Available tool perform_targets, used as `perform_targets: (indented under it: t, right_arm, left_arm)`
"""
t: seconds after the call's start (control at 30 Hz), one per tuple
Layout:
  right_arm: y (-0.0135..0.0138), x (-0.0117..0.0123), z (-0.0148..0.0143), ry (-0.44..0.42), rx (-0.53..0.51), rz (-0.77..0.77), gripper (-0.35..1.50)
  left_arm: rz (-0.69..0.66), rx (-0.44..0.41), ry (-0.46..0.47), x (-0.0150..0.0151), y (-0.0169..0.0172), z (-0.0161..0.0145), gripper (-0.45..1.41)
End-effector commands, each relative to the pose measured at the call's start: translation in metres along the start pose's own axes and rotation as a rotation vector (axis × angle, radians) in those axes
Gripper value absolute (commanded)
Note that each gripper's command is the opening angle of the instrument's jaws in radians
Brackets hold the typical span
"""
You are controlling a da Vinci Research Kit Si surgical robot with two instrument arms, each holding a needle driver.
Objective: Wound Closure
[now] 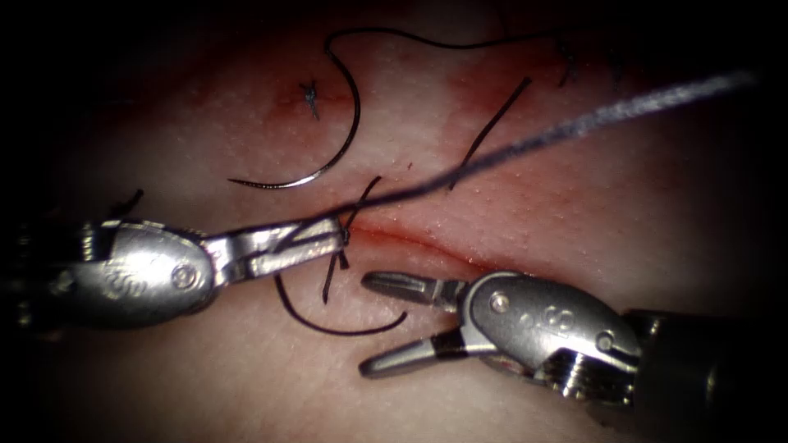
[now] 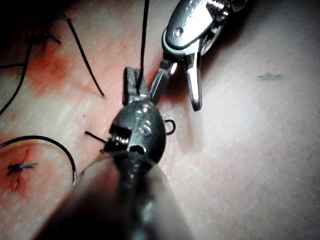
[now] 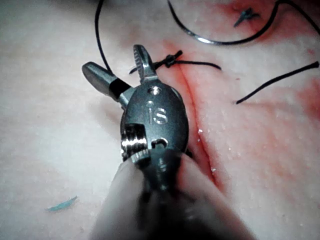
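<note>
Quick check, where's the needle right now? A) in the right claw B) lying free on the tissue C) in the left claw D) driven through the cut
B: the needle lies loose on the tissue above the cut, while the left claw is shut on the thread and the right claw is open, holding nothing.

A surgical practice bench: 2 steel tools work over a slab of pork tissue (image 1: 574,221), its cut (image 1: 419,242) in the middle of the view.

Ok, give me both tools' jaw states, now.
Left tool: shut on the thread beside the cut.
Right tool: open, holding nothing.
Needle: free, lying on the tissue.
</note>
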Motion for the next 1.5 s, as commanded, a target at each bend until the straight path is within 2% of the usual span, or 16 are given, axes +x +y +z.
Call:
perform_targets:
  t: [0.03, 0.23, 0.43, 0.5, 0.53, 0.57, 0.6, 0.73, 0.77, 0.8, 0.87, 0.9, 1.0, 1.07, 1.23, 1.5]
  right_arm:
    - [-0.0005, -0.0003, 0.0014, 0.006, 0.0, 0.002, 1.35]
    - [-0.0017, 0.0004, 0.0035, 0.009, -0.008, 0.026, 1.29]
    - [-0.0019, -0.0002, 0.0056, 0.007, -0.019, 0.1, 1.26]
    - [-0.002, -0.0003, 0.0062, 0.007, -0.035, 0.122, 1.18]
    - [-0.0021, -0.0003, 0.0064, 0.007, -0.046, 0.14, 0.96]
    - [-0.0025, -0.0003, 0.0059, 0.006, -0.112, 0.202, -0.18]
    - [-0.0026, -0.0002, 0.0056, -0.004, -0.151, 0.218, -0.35]
    - [-0.0018, 0.0007, 0.0034, -0.008, -0.21, 0.248, -0.35]
    - [-0.0013, 0.0004, 0.0028, -0.006, -0.224, 0.252, -0.35]
    - [-0.001, 0.0002, 0.0026, -0.009, -0.23, 0.252, -0.35]
    - [-0.0002, -0.0006, 0.0021, -0.029, -0.247, 0.255, -0.35]
    - [0.0001, -0.0008, 0.002, -0.033, -0.249, 0.254, -0.35]
    - [0.0006, -0.0013, 0.0016, -0.046, -0.248, 0.239, -0.35]
    - [0.0008, -0.0013, 0.0015, -0.047, -0.248, 0.233, -0.35]
    - [0.0008, -0.0014, 0.0015, -0.062, -0.247, 0.19, -0.35]
    - [0.0008, -0.002, 0.0017, -0.095, -0.243, 0.142, -0.35]
  left_arm:
    - [-0.01, -0.004, 0.012, -0.0007, 0.0002, 0.0008, -0.45]
    - [-0.056, -0.021, 0.075, -0.0015, 0.0001, 0.0014, -0.45]
    - [-0.064, -0.023, 0.088, -0.0006, 0.0004, 0.0012, -0.45]
    - [-0.065, -0.025, 0.09, -0.0003, 0.0006, 0.0011, -0.45]
    - [-0.065, -0.026, 0.091, -0.0002, 0.0006, 0.0011, -0.45]
    - [-0.065, -0.026, 0.091, -0.0001, 0.0007, 0.0011, -0.45]
    - [-0.065, -0.024, 0.089, -0.0001, 0.0007, 0.0011, -0.45]
    - [-0.068, 0.017, 0.052, -0.0001, 0.0005, 0.001, -0.45]
    - [-0.072, 0.069, 0.007, 0.0, 0.0005, 0.0011, 0.15]
    - [-0.087, 0.094, -0.015, 0.0001, 0.0005, 0.0012, 0.37]
    - [-0.111, 0.146, -0.061, 0.0008, 0.0003, 0.0014, 0.96]
    - [-0.116, 0.157, -0.071, 0.0011, 0.0003, 0.0014, 1.03]
    - [-0.126, 0.178, -0.098, 0.0018, 0.0002, 0.0014, 1.16]
    - [-0.123, 0.172, -0.115, 0.0022, 0.0003, 0.0013, 1.18]
    - [-0.102, 0.129, -0.172, 0.0035, 0.0004, 0.0014, 1.14]
    - [-0.091, 0.121, -0.18, 0.0066, -0.002, 0.0014, 1.03]
